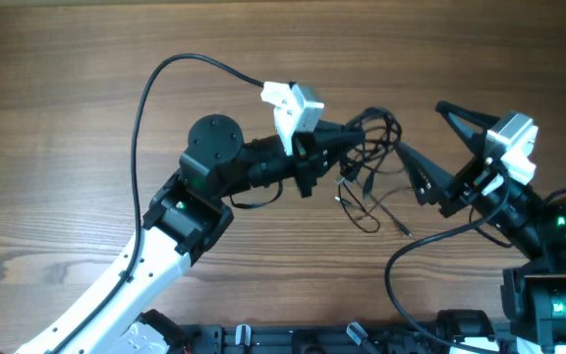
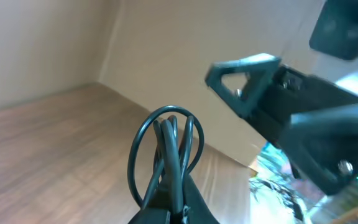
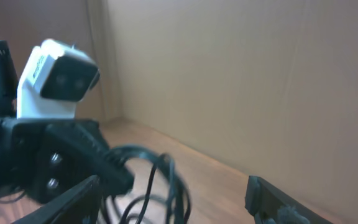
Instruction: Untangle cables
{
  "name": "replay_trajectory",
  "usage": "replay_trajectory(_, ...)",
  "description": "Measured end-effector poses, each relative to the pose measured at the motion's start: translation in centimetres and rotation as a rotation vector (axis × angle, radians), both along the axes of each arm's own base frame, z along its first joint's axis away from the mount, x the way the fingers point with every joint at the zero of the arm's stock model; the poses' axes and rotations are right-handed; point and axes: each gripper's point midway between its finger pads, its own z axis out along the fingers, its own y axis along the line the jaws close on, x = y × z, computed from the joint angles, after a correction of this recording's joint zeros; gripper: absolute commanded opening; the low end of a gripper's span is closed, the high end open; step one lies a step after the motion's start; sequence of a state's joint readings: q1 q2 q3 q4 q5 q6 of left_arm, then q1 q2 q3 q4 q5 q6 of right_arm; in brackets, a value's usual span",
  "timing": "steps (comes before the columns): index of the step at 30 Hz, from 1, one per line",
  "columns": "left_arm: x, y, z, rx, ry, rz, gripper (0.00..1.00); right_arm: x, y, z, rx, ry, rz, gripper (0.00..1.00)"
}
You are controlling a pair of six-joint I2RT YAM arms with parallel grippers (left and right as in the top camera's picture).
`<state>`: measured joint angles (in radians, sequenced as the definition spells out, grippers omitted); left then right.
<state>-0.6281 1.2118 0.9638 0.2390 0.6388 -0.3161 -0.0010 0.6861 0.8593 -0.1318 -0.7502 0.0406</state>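
A tangle of thin black cables (image 1: 369, 155) sits at the table's middle, with loops near the top and loose ends trailing down toward the front. My left gripper (image 1: 347, 133) is shut on the cable bundle; in the left wrist view the cable loops (image 2: 166, 149) rise out of its closed jaws (image 2: 178, 208). My right gripper (image 1: 425, 138) is open wide just right of the tangle, with one finger above and one below. In the right wrist view the cable loops (image 3: 160, 180) lie between its spread fingers (image 3: 179, 205), apart from both.
The wooden table (image 1: 67, 118) runs all round. The left arm's own black cable (image 1: 155, 84) arcs over the table at upper left. A cardboard wall (image 3: 229, 81) stands behind the workspace. The arm bases sit at the front edge.
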Motion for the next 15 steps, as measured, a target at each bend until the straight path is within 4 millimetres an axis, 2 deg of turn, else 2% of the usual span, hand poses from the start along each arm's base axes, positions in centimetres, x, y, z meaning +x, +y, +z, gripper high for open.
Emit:
replay_trajectory(3, 0.5, 0.1, 0.7, -0.017, -0.028, 0.037, 0.04, 0.4, -0.4, -1.7, -0.035, 0.055, -0.034, 0.80)
replay_trajectory(6, -1.1, -1.2, 1.1, -0.031, -0.045, -0.008, 0.04, 1.3, -1.5, -2.0, -0.054, 0.054, -0.116, 0.80)
replay_trajectory(9, -1.9, -1.8, 1.1, -0.032, -0.046, -0.035, 0.04, 2.5, -3.6, -2.8, -0.065, 0.089, -0.259, 0.80)
replay_trajectory(12, -2.1, -1.8, 1.2, -0.034, -0.048, -0.047, 0.04, 3.7, -6.7, -4.3, -0.082, 0.149, -0.452, 0.79)
replay_trajectory(15, -2.7, -2.0, 1.2, -0.035, -0.051, -0.082, 0.04, 4.1, -8.8, -4.8, -0.089, 0.172, -0.578, 0.79)
